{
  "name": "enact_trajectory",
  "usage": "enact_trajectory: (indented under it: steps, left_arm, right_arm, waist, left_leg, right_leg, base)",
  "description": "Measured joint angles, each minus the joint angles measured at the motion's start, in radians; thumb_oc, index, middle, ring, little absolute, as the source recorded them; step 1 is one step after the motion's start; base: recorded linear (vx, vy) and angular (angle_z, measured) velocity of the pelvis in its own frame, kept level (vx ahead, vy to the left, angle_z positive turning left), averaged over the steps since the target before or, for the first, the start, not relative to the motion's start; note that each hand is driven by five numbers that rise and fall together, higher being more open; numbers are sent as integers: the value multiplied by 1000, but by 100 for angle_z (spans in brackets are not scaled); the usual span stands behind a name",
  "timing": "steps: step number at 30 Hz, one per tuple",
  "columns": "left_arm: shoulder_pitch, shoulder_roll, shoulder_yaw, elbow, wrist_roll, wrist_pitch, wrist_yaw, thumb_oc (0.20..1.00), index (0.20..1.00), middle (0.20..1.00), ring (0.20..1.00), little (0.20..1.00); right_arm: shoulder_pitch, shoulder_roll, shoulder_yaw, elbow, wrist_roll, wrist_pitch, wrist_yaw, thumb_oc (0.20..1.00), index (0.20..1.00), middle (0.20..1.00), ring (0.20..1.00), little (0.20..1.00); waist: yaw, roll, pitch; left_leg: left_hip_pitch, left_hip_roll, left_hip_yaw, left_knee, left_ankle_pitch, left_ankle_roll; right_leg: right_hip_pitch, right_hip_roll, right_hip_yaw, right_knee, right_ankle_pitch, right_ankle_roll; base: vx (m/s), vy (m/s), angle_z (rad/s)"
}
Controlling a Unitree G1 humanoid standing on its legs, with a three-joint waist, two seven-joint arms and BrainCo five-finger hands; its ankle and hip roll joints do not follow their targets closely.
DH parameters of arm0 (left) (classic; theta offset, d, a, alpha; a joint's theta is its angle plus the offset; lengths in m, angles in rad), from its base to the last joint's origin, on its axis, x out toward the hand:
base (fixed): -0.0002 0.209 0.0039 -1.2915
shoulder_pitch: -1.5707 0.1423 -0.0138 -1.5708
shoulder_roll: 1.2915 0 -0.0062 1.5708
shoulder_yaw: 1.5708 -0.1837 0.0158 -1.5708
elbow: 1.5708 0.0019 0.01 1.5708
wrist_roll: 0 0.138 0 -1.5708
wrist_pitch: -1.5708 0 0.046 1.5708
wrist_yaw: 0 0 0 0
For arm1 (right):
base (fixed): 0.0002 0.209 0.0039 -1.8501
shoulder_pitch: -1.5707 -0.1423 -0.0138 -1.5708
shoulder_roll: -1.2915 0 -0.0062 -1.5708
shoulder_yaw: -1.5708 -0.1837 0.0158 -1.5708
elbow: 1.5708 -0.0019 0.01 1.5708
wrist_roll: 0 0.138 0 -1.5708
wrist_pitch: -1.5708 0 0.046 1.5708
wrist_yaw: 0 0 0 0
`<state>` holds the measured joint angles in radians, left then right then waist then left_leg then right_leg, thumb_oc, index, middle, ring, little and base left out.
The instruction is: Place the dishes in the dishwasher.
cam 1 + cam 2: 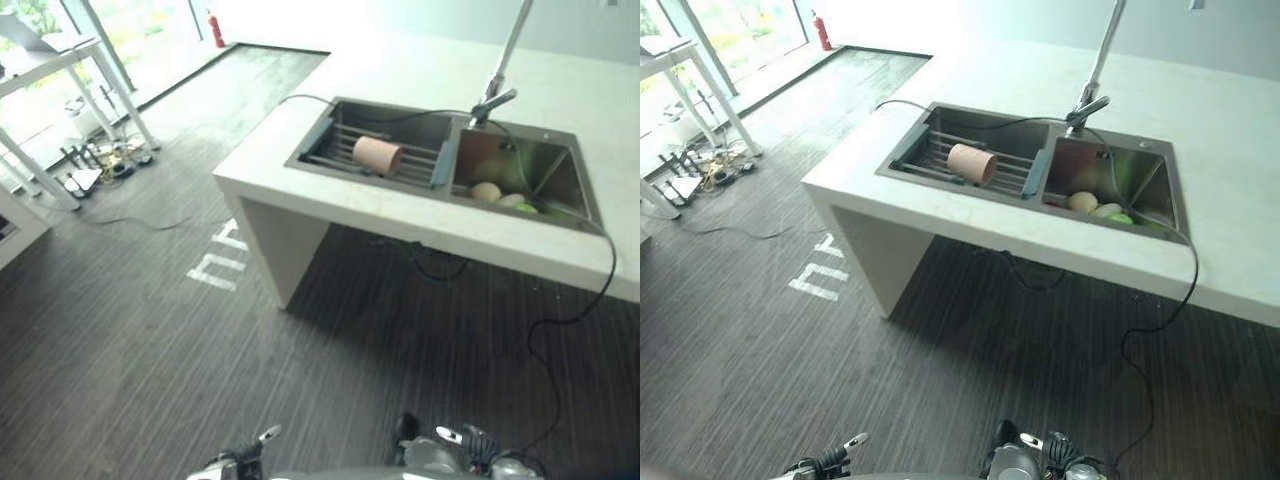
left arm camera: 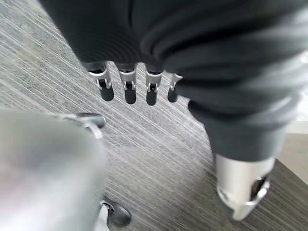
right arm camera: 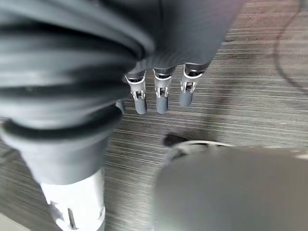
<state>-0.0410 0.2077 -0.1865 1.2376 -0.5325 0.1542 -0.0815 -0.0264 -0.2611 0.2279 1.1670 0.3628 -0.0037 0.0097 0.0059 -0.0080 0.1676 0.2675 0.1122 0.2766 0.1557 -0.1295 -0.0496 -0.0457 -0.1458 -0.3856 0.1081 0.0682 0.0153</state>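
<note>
Above the dark floor (image 2: 159, 159), both hands' fingers (image 2: 127, 89) (image 3: 161, 94) hang straight, holding nothing.

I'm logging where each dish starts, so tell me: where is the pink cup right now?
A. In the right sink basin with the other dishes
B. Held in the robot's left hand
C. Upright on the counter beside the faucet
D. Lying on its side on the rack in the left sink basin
D: the pink cup lies on its side on the slatted rack across the left basin, apart from the dishes in the right basin.
</note>
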Motion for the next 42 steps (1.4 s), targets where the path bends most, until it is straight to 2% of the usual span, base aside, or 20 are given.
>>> enact_trajectory:
  steps: [3, 4, 6, 7, 8, 9, 11, 12, 13, 14, 16, 18, 21, 24, 26, 30, 34, 36, 38, 42]
  left_arm:
    - [-9, -18, 1, -2, -41, -10, -4, 1000, 1000, 1000, 1000, 1000]
    - [-7, -28, 1, 0, -43, -24, -4, 1000, 1000, 1000, 1000, 1000]
    - [-9, -27, 15, -6, -58, -45, 1, 1000, 1000, 1000, 1000, 1000]
    - [-12, -22, 32, -21, -78, -55, 5, 1000, 1000, 1000, 1000, 1000]
    - [-16, -21, 31, -23, -78, -57, 5, 1000, 1000, 1000, 1000, 1000]
    - [-19, -20, 31, -41, -78, -58, 4, 1000, 1000, 1000, 1000, 1000]
    - [-19, -22, 29, -44, -78, -57, 4, 1000, 1000, 1000, 1000, 1000]
    - [-22, -19, 29, -47, -78, -62, 7, 1000, 1000, 1000, 1000, 1000]
    - [-27, -18, 28, -47, -79, -63, 7, 1000, 1000, 1000, 1000, 1000]
    - [-26, -17, 28, -40, -80, -66, 1, 1000, 1000, 1000, 1000, 1000]
    - [-32, -19, 31, -42, -80, -72, 3, 1000, 1000, 1000, 1000, 1000]
    - [-29, -33, 28, -31, -77, -59, 2, 1000, 1000, 1000, 1000, 1000]
    - [-28, -20, 29, -27, -75, -39, 0, 1000, 1000, 1000, 1000, 1000]
    - [0, -7, 27, -23, -74, -26, -4, 1000, 1000, 1000, 1000, 1000]
    - [3, 6, 26, -23, -74, -25, -5, 1000, 1000, 1000, 1000, 1000]
    - [6, 22, 1, -21, -55, -17, -10, 1000, 1000, 1000, 1000, 1000]
    - [-8, 30, -41, -20, -33, 1, 4, 1000, 1000, 1000, 1000, 1000]
    - [-4, 52, -38, -19, -35, 9, 5, 1000, 1000, 1000, 1000, 1000]
    - [1, 54, -29, -6, -35, 22, 4, 1000, 1000, 1000, 1000, 1000]
    - [24, 55, -10, 4, -36, 28, 2, 1000, 1000, 1000, 1000, 1000]
  right_arm:
    - [-22, -3, 2, 0, -6, 19, 2, 1000, 1000, 1000, 1000, 1000]
    - [-36, -3, 12, -3, -32, 20, 3, 1000, 1000, 1000, 1000, 1000]
    - [-40, -3, 25, -3, -42, 25, 3, 1000, 1000, 1000, 1000, 1000]
    - [-47, -3, 36, 0, -45, 37, 1, 1000, 1000, 1000, 1000, 1000]
    - [-49, -6, 36, 5, -45, 40, 0, 1000, 1000, 1000, 1000, 1000]
    - [-47, -7, 34, 9, -46, 40, -6, 1000, 1000, 1000, 1000, 1000]
    - [-48, -9, 31, 16, -47, 40, -6, 1000, 1000, 1000, 1000, 1000]
    - [-39, 0, 31, 25, -50, 39, -6, 1000, 1000, 1000, 1000, 1000]
    - [-35, 0, 31, 26, -49, 39, -6, 1000, 1000, 1000, 1000, 1000]
    - [-18, -2, 30, 35, -47, 33, -9, 1000, 1000, 1000, 1000, 1000]
    - [-4, -4, 30, 46, -47, 33, -8, 1000, 1000, 1000, 1000, 1000]
    - [26, -22, 29, 54, -47, 29, -9, 1000, 1000, 1000, 1000, 1000]
    - [60, 5, 11, 60, -40, 14, -8, 1000, 1000, 1000, 1000, 1000]
    - [57, 28, -4, 60, -37, 14, -8, 1000, 1000, 1000, 1000, 1000]
    - [44, 32, -13, 67, -36, 11, -9, 1000, 1000, 1000, 1000, 1000]
    - [13, 34, -13, 80, -22, -2, -20, 1000, 1000, 1000, 1000, 1000]
    - [3, 30, -11, 81, 12, -12, -27, 1000, 1000, 1000, 1000, 1000]
    - [8, 43, -10, 75, 11, -11, -27, 1000, 1000, 1000, 1000, 1000]
    - [1, 47, -9, 72, 10, -11, -27, 1000, 1000, 1000, 1000, 1000]
    - [2, 49, -12, 72, 10, -4, -26, 1000, 1000, 1000, 1000, 1000]
  waist:
    - [-2, -1, -3]
    - [-3, -7, -7]
    - [3, -17, -12]
    - [13, -29, -6]
    - [17, -32, -3]
    - [26, -36, -2]
    - [28, -34, 0]
    - [29, -32, 4]
    - [29, -29, 9]
    - [37, -14, 9]
    - [43, -1, 12]
    - [33, 49, 6]
    - [20, 2, -3]
    - [27, -9, -8]
    - [31, -18, -9]
    - [32, -22, -4]
    - [29, -14, 7]
    - [26, -48, 8]
    - [25, -51, 11]
    - [13, -52, 14]
  left_leg:
    - [-30, 22, -31, 77, 18, -28]
    - [-53, 31, -51, 124, 42, -71]
    - [-117, 43, -65, 245, 70, -115]
    - [-181, 51, -89, 362, 81, -133]
    - [-214, 44, -103, 412, 71, -126]
    - [-246, 27, -89, 360, 37, -84]
    - [-252, 16, -72, 244, 36, -69]
    - [-273, 7, -75, -18, 72, -59]
    - [-275, 10, -80, -61, 93, -58]
    - [-281, 24, -160, -180, 142, -85]
    - [-294, 46, -152, -141, 157, -63]
    - [-282, 58, -135, -116, 178, -37]
    - [-236, -29, -115, -193, 191, 8]
    - [-198, -73, -98, -229, 196, 37]
    - [-194, -93, -94, -224, 181, 47]
    - [-182, -95, -73, -221, 150, 68]
    - [-158, -78, -54, -235, 144, 77]
    - [-148, -82, -43, -241, 142, 78]
    - [-146, -80, -27, -246, 141, 79]
    - [-127, -65, -21, -242, 128, 58]
  right_leg:
    - [6, 11, 2, 6, -22, -11]
    - [7, 14, 7, 10, -39, -10]
    - [10, 20, 14, -2, -45, -18]
    - [30, 22, 21, -30, -51, -39]
    - [42, 23, 23, -53, -52, -55]
    - [65, 22, 30, -99, -39, -56]
    - [78, 23, 32, -112, -39, -55]
    - [105, 36, 38, -142, -43, -39]
    - [110, 36, 42, -144, -44, -34]
    - [109, 49, 71, -138, -56, -16]
    - [118, 50, 84, -141, -47, -1]
    - [147, 51, 104, -139, -47, 45]
    - [142, -25, 124, -137, -37, 91]
    - [129, -74, 132, -89, -52, 129]
    - [123, -92, 134, -60, -59, 137]
    - [75, -101, 138, 45, -57, 135]
    - [-81, -123, 178, 315, -66, 146]
    - [-107, -121, 171, 306, -83, 164]
    - [-109, -123, 125, 161, -74, 180]
    - [-104, -129, 128, 81, -48, 198]
  base:
    - [151, -118, -12]
    - [83, -106, -8]
    - [93, -70, -10]
    - [146, 7, -15]
    - [174, 101, -16]
    - [168, 126, -17]
    - [182, 201, -16]
    - [230, 272, -18]
    - [237, 307, -38]
    - [114, 192, -49]
    - [106, 190, -54]
    - [119, 202, -39]
    - [137, 254, -10]
    - [71, 178, -4]
    - [90, 224, -5]
    - [59, 151, -16]
    - [77, 4, -15]
    - [170, -162, -20]
    - [163, -188, -22]
    - [155, -229, -1]
